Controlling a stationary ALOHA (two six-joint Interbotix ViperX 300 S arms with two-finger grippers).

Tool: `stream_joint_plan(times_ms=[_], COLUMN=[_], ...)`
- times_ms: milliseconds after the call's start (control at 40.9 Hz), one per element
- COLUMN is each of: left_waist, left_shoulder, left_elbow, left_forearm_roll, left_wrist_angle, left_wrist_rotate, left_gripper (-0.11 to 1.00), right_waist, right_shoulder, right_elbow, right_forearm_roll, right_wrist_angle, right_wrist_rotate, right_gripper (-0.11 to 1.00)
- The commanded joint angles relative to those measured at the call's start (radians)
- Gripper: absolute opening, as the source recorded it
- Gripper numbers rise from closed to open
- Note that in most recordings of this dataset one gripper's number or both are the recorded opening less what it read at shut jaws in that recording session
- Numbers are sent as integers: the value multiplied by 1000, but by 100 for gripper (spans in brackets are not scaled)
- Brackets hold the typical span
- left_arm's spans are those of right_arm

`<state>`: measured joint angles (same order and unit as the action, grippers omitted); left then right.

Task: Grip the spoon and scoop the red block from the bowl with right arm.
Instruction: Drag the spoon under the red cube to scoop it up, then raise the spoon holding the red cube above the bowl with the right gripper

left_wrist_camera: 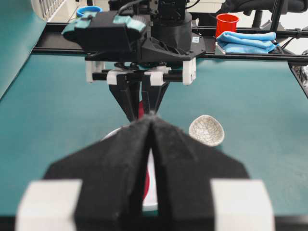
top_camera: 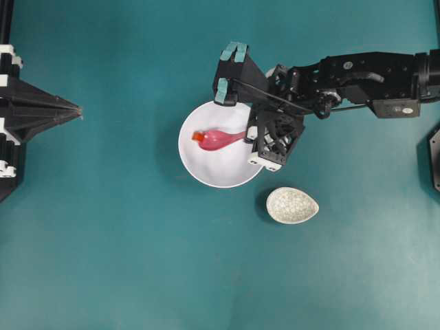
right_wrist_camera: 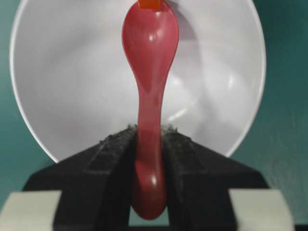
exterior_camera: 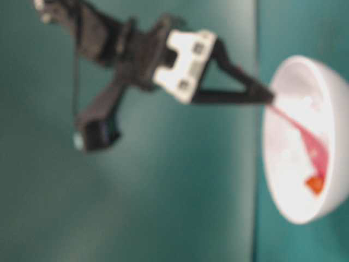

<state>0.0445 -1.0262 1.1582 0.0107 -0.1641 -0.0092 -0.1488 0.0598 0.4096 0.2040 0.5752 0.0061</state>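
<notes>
Right tool clamped on spoon handle, angled into bowl, scoop tip at red block.

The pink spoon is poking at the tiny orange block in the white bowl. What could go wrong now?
The glossy pink-red plastic spoon has only its tip at the tiny red-orange block, which sits beyond the scoop, so a push may just slide it up the large white bowl's wall. The right gripper pinches the smooth handle near its end, so the spoon might twist or slip. A hard push could shift the bowl away from the small speckled dish.
</notes>
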Motion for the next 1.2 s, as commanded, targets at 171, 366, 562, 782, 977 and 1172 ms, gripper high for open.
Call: stream_joint_plan(times_ms=[171,366,562,782,977,1172], left_waist=[3,3,3,3,3,3], left_shoulder=[6,5,5,8,11,-2], left_elbow=[-31,-31,-29,-29,-29,-31], left_forearm_roll=[3,3,3,3,3,3], left_wrist_angle=[-9,-9,-9,-9,-9,-6], left_wrist_rotate=[2,0,-3,-9,-11,-12], left_gripper=[0,0,0,0,0,0], right_waist=[-3,2,18,43,64,72], right_shoulder=[-20,-52,-110,-189,-282,-370], right_elbow=[8,60,147,258,362,391], right_forearm_roll=[-2,3,15,43,44,46], right_wrist_angle=[-71,-135,-204,-327,-453,-451], right_wrist_rotate=[3,5,6,6,6,6], right_gripper=[23,23,23,23,23,23])
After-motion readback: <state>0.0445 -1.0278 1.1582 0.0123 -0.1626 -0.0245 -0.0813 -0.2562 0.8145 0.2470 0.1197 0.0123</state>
